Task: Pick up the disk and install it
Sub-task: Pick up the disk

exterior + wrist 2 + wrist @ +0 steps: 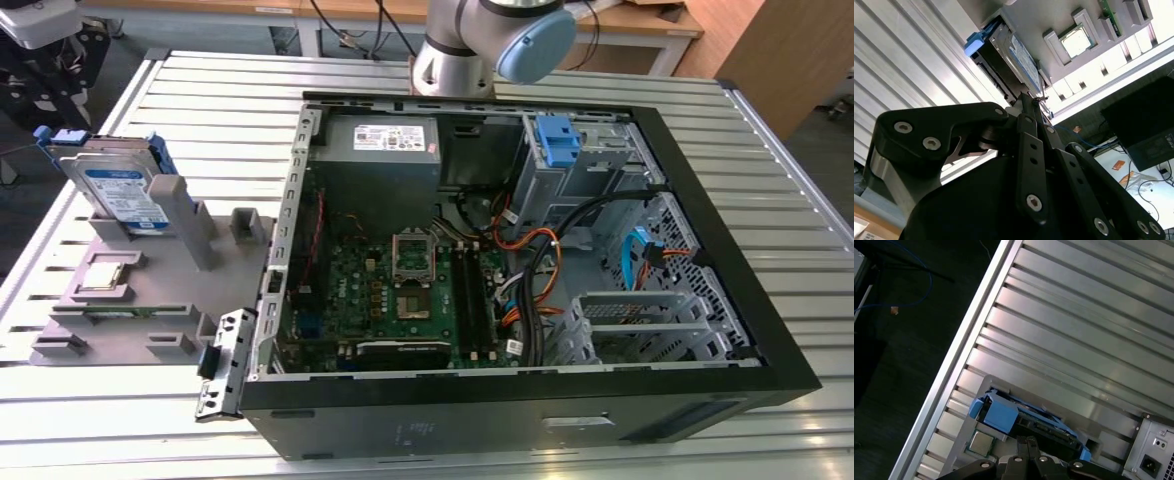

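- on the table point(80, 420), at the exterior view's left, the disk point(124, 190) stands upright in a grey holder point(140, 305).
- i see my claw point(1029, 98) pressed together, empty, apart from it.

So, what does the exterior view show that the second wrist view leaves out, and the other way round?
Exterior view: the open computer case with its motherboard, a blue bracket in the drive bay, and the arm's base at the far side of the case.

Second wrist view: the gripper from close by, shut and pointing toward the disk, plus a black box beyond the table edge.

Shared: the disk standing upright in the grey holder, the square chip lying on that holder, and the slatted table.
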`<state>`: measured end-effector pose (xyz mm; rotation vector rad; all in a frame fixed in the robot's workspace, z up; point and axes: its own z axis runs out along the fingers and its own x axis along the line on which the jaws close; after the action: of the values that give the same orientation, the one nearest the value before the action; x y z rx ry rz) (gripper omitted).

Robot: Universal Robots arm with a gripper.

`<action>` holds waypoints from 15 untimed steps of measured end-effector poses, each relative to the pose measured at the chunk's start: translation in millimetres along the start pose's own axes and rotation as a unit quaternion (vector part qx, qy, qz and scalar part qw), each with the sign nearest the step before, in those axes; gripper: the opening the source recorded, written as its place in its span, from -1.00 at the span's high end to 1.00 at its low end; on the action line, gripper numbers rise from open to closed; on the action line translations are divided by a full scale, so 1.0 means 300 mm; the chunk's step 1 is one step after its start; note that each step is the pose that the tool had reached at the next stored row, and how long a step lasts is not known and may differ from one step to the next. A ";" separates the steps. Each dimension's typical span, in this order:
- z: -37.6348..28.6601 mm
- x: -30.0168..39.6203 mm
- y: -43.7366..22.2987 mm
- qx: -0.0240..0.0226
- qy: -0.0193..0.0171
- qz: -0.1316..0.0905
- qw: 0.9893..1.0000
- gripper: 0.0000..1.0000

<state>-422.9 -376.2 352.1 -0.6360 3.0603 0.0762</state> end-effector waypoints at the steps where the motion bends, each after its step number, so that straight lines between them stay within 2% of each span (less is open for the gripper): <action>1: 0.000 0.000 0.000 0.000 0.000 0.000 1.000 0.79; 11: 0.000 0.000 0.000 0.000 0.000 0.000 1.000 0.79; 15: 0.000 0.000 0.000 0.000 0.000 -0.010 1.000 0.79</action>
<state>-422.9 -376.2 352.1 -0.6673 3.0541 0.0764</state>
